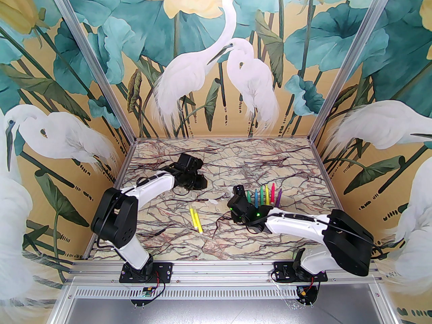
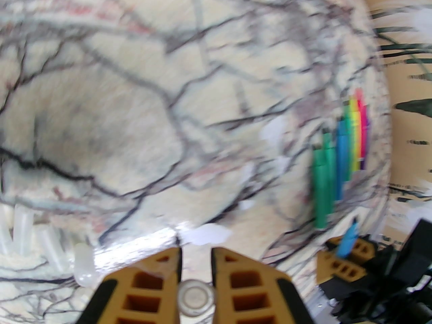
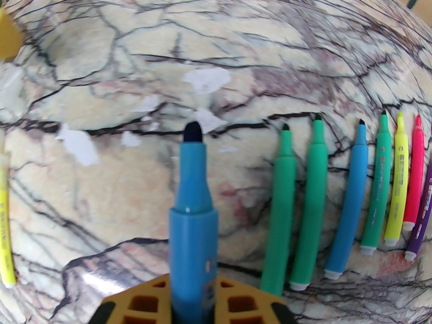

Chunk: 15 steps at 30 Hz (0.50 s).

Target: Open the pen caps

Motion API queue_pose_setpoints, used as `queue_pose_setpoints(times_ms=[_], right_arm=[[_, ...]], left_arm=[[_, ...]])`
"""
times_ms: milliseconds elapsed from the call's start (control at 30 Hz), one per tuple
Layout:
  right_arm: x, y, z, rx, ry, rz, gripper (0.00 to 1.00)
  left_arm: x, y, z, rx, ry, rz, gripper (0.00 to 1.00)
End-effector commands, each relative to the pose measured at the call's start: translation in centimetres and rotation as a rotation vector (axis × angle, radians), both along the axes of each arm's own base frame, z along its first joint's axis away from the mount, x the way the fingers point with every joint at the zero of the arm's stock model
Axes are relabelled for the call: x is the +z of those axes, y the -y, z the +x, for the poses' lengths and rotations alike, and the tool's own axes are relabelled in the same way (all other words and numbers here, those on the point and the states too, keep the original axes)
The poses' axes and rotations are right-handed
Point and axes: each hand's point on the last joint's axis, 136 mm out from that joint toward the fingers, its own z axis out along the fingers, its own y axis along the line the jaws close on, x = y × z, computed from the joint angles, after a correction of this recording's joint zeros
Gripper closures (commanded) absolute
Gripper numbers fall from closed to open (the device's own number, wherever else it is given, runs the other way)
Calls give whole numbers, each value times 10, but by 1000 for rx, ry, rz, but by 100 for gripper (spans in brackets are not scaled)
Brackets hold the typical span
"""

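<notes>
Our right jaws pinch the bare blue pen (image 3: 192, 194), left jaws a cap (image 2: 195, 297); smooth plastic may slip out.

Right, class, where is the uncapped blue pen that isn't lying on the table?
The right wrist view shows the blue pen gripped by the right gripper, tip forward, left of the row of pens on the table.

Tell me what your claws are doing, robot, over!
Left claw shut on a clear cap. Right claw shut on the blue pen, tip bare. Seven uncapped pens lie in a row close beside it.
</notes>
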Motion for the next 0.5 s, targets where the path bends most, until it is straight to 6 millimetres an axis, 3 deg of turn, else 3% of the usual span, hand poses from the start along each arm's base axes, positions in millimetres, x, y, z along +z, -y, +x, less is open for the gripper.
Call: queue_pose_setpoints(times_ms=[0, 467], right_arm=[[2, 4, 8, -54, 21, -3, 94], [-17, 6, 11, -75, 1, -54, 90]], left_arm=[[-12, -9, -1, -8, -20, 109, 100], [-37, -8, -1, -18, -67, 211, 96]])
